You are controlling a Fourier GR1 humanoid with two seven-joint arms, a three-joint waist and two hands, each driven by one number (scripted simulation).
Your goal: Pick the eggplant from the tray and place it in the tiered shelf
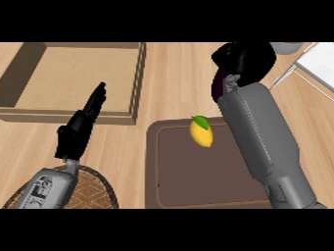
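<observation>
With the right hand [243,60] curled round the dark eggplant [218,84] at upper right, clear of the brown tray [171,171], the carry seems underway, next needing travel right to the white tiered shelf [327,66]; left hand [83,125] rests straight-fingered.

The worktop [169,73] is light wood with stripes. The tray [198,181] is dark brown. The lemon [202,133] is yellow with a green leaf. The box [68,73] is tan. The eggplant [217,86] is dark purple. Both hands are black, the left hand [83,125] and the right hand [245,59].
</observation>
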